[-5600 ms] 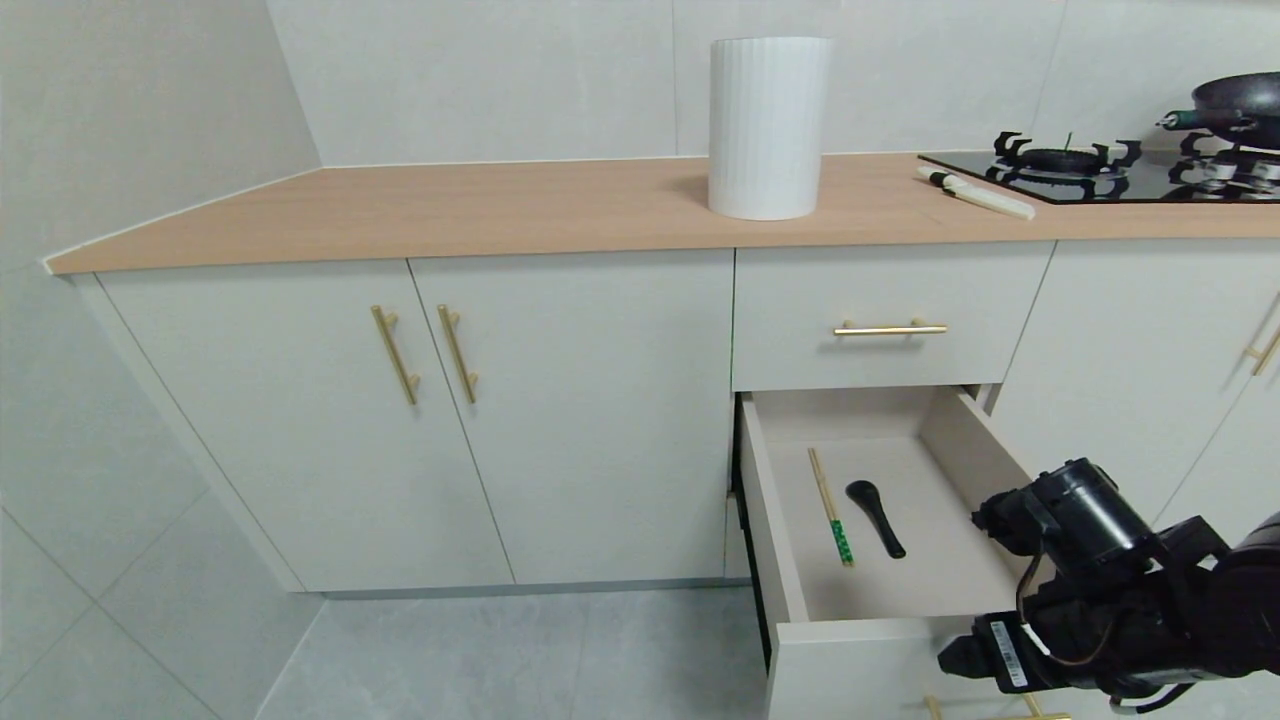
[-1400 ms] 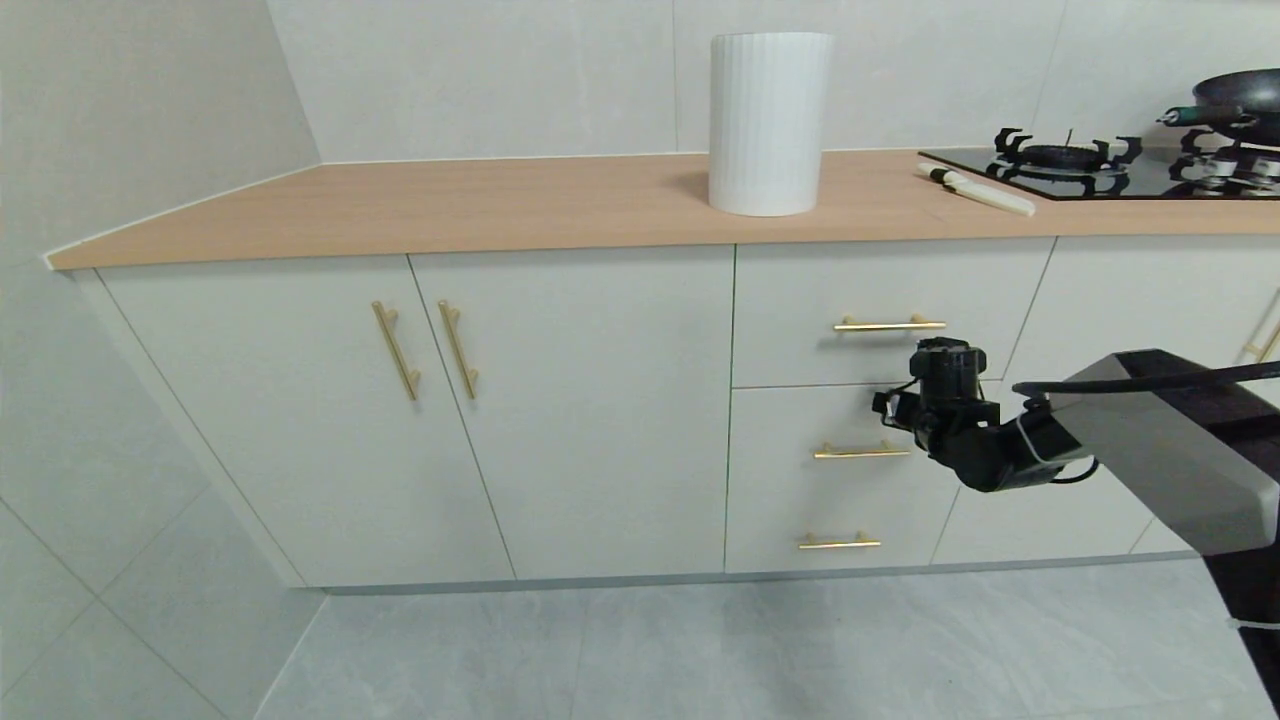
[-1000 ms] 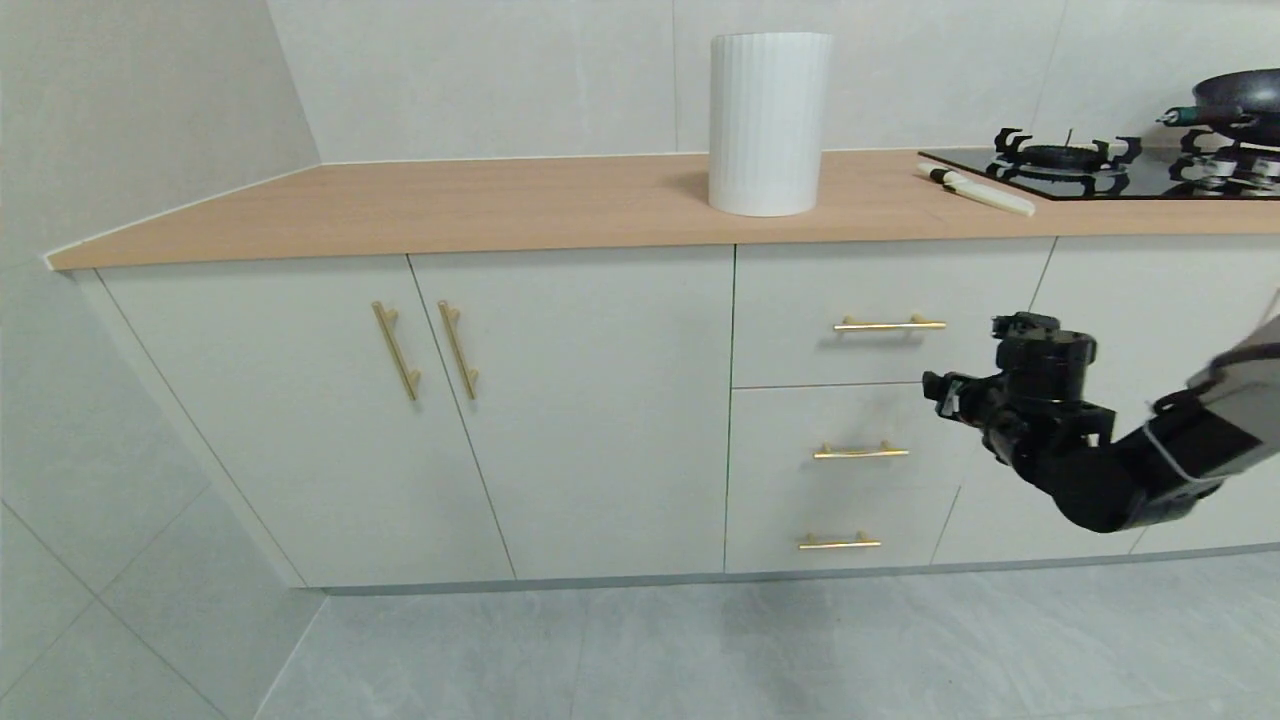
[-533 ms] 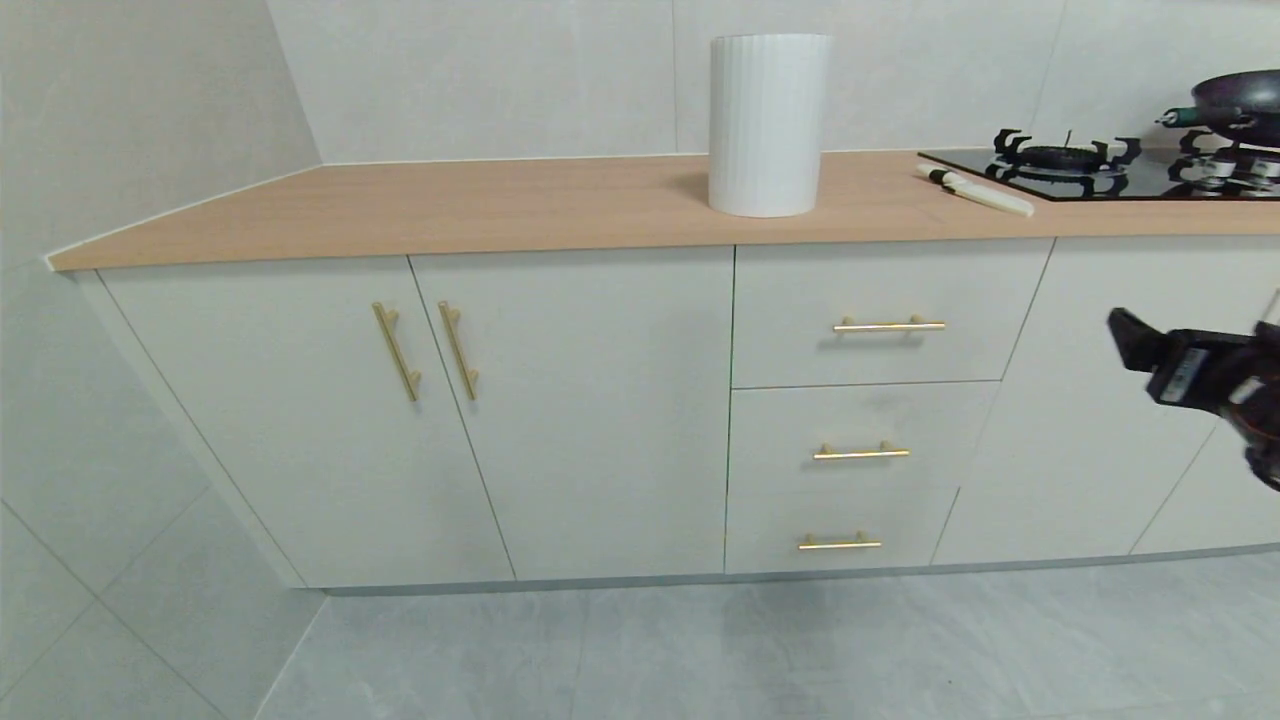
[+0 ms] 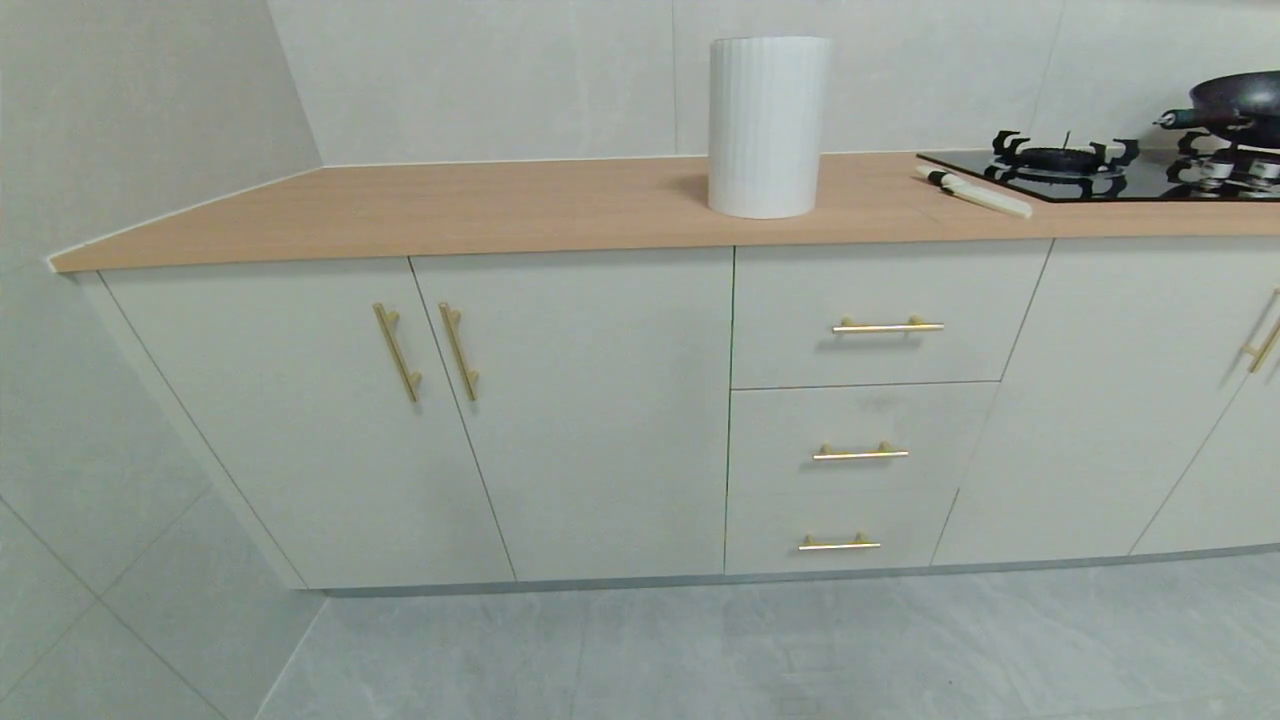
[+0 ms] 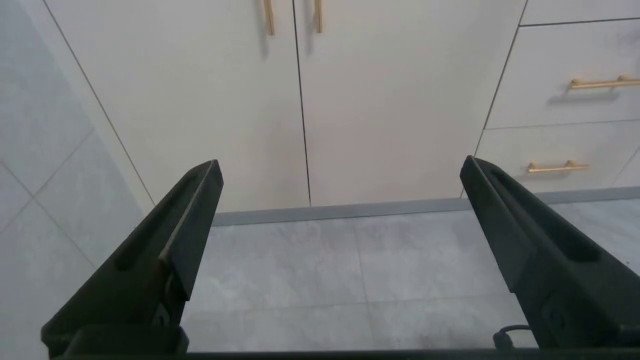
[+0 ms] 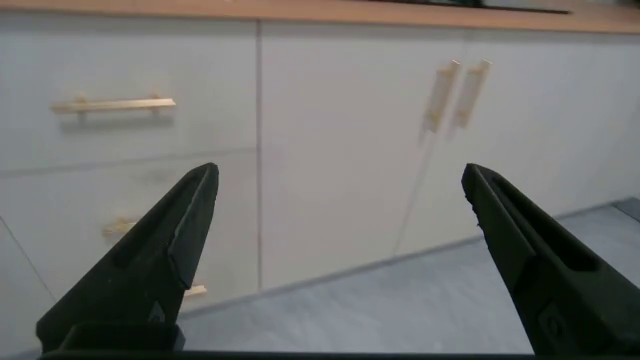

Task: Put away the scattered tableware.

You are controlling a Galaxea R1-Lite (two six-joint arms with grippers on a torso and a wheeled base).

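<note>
One knife (image 5: 975,192), flat on the wooden countertop (image 5: 450,205), just beside the gas hob (image 5: 1090,175) and well apart from the white ribbed canister (image 5: 768,125). Three drawers (image 5: 870,420) in a stack below the counter, all shut, a brass bar handle on each front. One dark pan (image 5: 1235,100), set on the hob's far burner. One left gripper (image 6: 340,170), fingers released and spread wide, above grey floor tile before the cabinet doors (image 6: 300,90). One right gripper (image 7: 340,175), fingers likewise released and wide apart, facing the drawer fronts.
</note>
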